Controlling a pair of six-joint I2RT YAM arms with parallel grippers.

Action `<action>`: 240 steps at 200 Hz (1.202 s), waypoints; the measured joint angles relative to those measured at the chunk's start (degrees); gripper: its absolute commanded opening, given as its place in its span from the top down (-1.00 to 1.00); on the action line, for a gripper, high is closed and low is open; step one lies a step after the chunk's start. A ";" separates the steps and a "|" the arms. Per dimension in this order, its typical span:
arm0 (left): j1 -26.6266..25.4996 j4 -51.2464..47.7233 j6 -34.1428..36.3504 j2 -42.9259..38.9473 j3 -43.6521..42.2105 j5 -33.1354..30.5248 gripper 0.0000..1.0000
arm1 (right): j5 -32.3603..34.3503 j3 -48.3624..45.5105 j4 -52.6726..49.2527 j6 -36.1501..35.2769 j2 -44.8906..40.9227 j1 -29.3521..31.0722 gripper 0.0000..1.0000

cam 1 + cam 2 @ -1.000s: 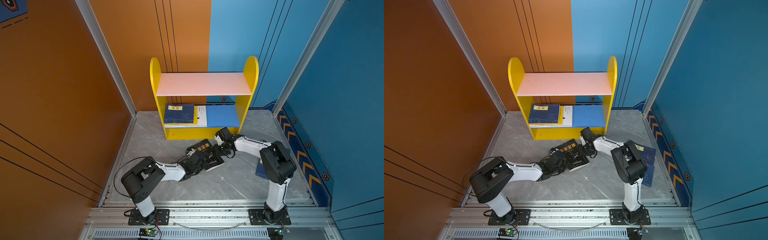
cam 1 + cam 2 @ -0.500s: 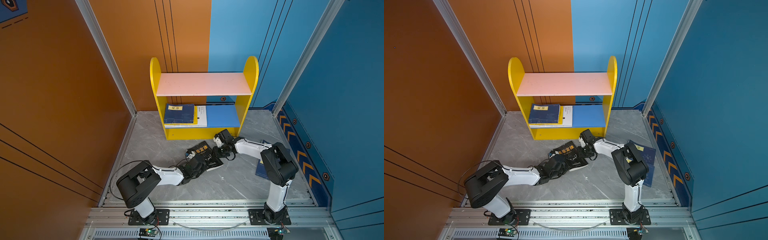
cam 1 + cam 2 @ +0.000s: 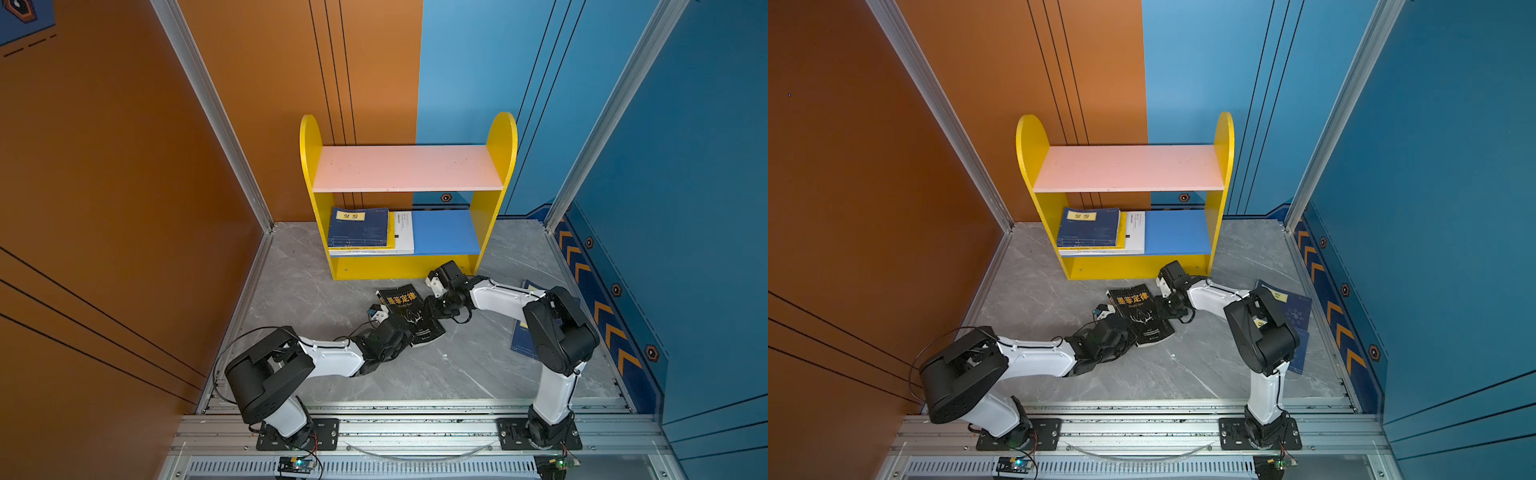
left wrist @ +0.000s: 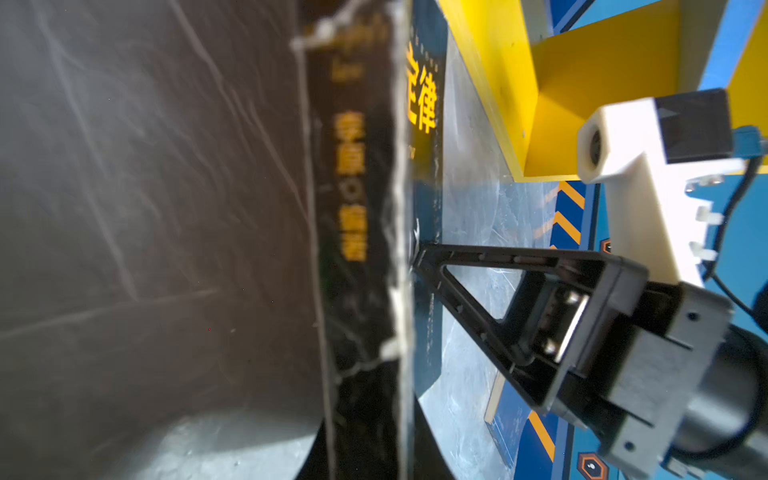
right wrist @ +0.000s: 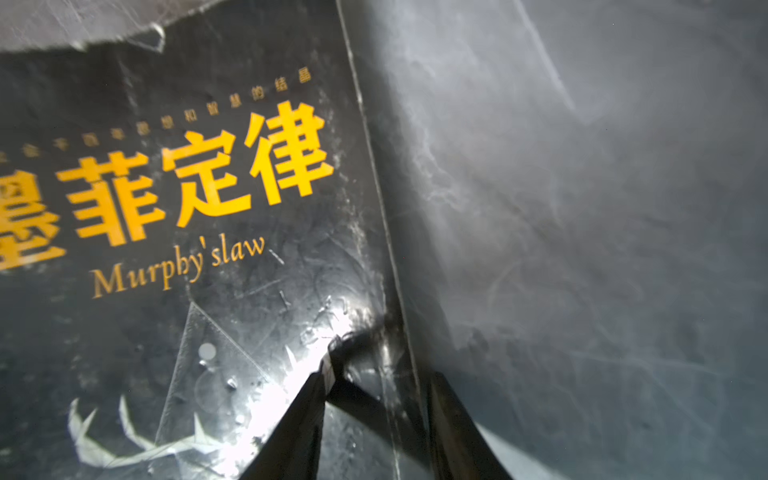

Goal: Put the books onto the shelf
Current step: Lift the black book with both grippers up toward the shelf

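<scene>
Black book (image 5: 232, 316) cover glossy, scuffed; floor (image 5: 582, 208) polished grey marble-look.

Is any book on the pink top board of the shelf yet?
No, the pink upper board is bare in a top view; the shelved books lie stacked on the blue lower board.

Grey marble-patterned floor (image 3: 457, 365) is carrying: yellow two-tier shelf (image 3: 395, 266), standing at the back wall; black paperback with orange characters (image 3: 405, 305), lying just before it; navy paperbacks (image 3: 1298, 311), lying at the right.
</scene>
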 measured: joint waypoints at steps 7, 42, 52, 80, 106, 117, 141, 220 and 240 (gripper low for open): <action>-0.31 0.20 -0.07 -0.42 -0.44 -0.20 0.76 | -0.20 -0.20 -0.11 0.33 -0.35 0.13 0.07; -2.16 -1.60 0.35 -3.96 -1.46 -1.03 0.83 | -1.25 -1.38 -1.03 1.66 -2.95 0.76 -0.16; -2.78 -3.30 1.07 -5.77 -1.33 -1.03 0.84 | -1.44 -1.84 -1.11 2.14 -4.68 0.76 -0.25; -4.92 -14.73 4.39 -11.82 2.01 -1.03 0.89 | -1.88 -2.67 -1.46 3.61 -11.74 -0.11 -0.47; -6.14 -25.31 7.56 -17.27 6.16 -1.03 0.90 | -2.40 -3.54 -1.55 4.37 -19.45 -2.82 -0.61; -6.29 -28.44 8.94 -19.87 7.34 -1.01 0.90 | -2.69 -3.89 -1.68 4.92 -22.69 -4.46 -0.65; -6.36 -33.40 11.85 -25.22 9.27 -1.01 0.91 | -3.02 -4.48 -2.08 6.84 -29.24 -9.05 -0.72; -7.58 -46.36 21.40 -37.62 22.86 -0.81 0.94 | -7.45 -0.72 -2.49 13.77 -44.04 -17.81 -0.95; -7.58 -47.67 23.91 -38.18 27.32 -0.61 0.93 | -9.27 1.55 -1.07 16.13 -44.33 -17.86 -0.96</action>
